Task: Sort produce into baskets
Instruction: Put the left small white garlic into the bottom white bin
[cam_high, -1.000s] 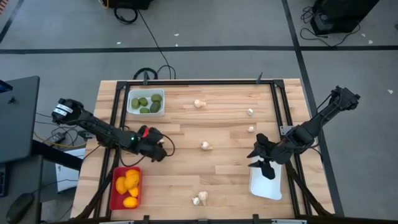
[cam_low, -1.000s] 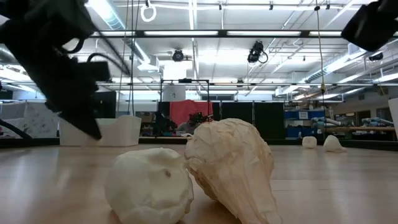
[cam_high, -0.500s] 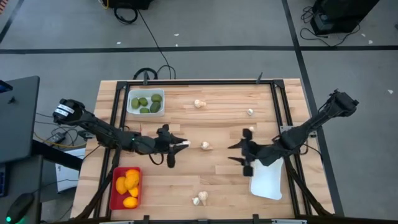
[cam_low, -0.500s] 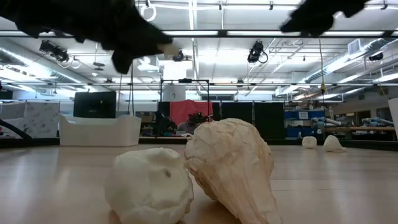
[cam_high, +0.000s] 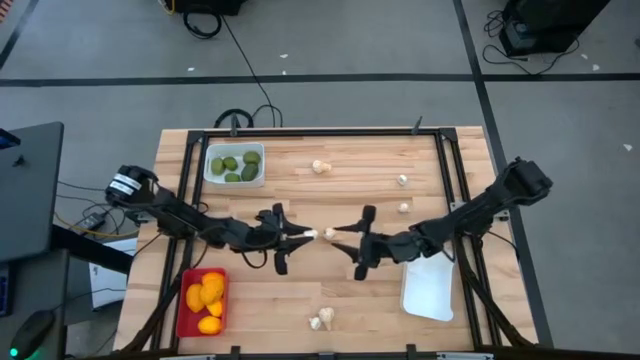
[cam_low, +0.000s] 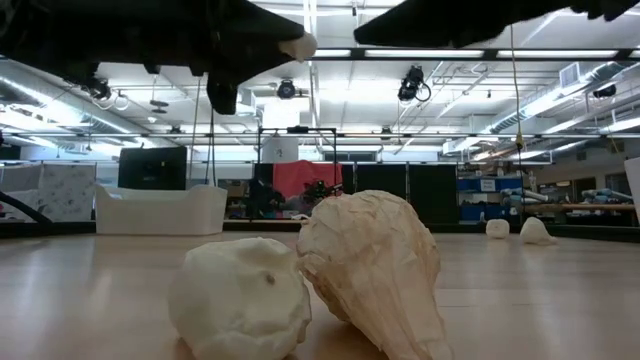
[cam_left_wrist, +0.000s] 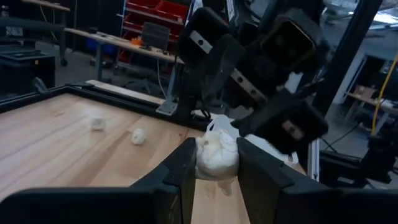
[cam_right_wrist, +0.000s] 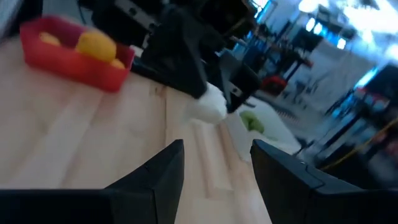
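Left gripper: closed on a garlic piece at mid-table, having swung in from the red tray's side.
Right gripper: fingers partly open, now reaching in to face it; likely a handover.
Red tray: orange fruits.
Far white tray: green fruits.
Near-right white tray: no produce visible.
Loose garlic: scattered on the table.

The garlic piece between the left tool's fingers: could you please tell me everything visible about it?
The garlic piece is whitish, knobbly and bulb-shaped, with a papery-looking skin. It is pinched between the two dark fingers of the left tool, above the wooden table near its middle. The right tool faces it from close by with its fingers apart; whether it touches the piece cannot be told.
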